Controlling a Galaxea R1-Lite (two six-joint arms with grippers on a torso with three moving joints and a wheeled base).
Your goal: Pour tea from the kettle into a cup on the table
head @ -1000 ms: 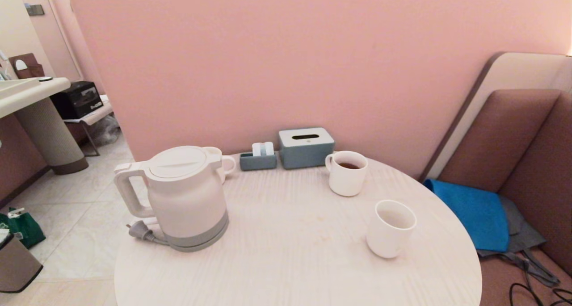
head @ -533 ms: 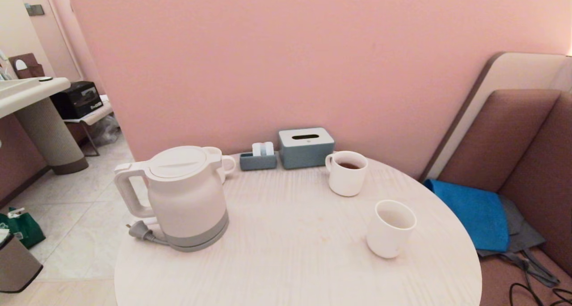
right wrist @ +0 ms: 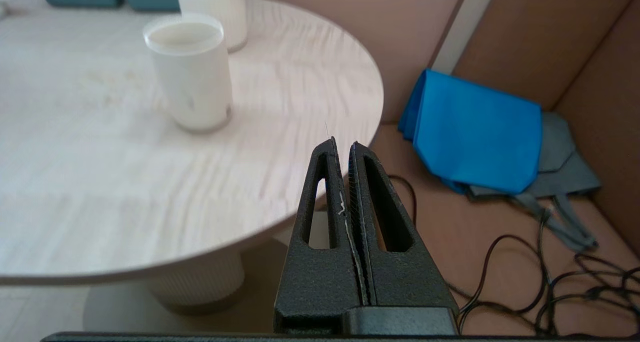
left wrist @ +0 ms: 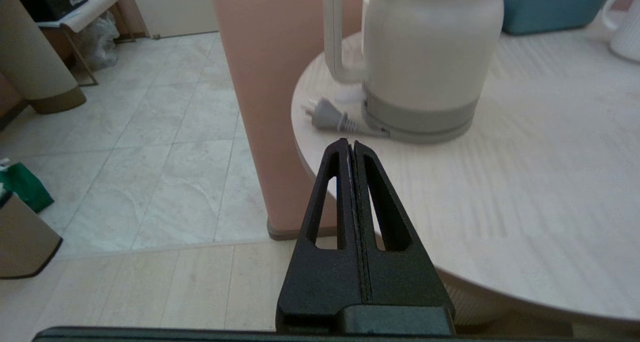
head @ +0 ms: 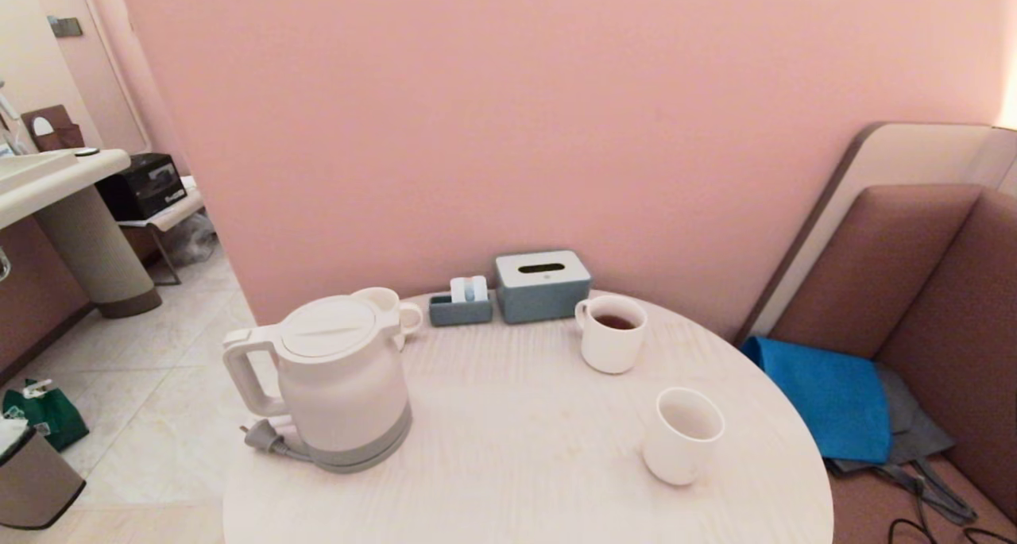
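Your kettle (head: 338,385) stands upright at the surface's (head: 524,480) left edge, handle pointing left, spout pointing right; the empty cup (head: 682,435) sits upright well to its right. Your left tool (left wrist: 351,147) and right tool (right wrist: 342,147) hang level short of the near rim, both pressed shut on nothing.

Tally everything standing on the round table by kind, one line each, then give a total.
Kettle: 1
Handleless cup: 1
Mugs with loop handles: 2, one holding dark tea, one behind the kettle
Blue-grey tissue box: 1
Small blue-grey tray of packets: 1
Total: 6
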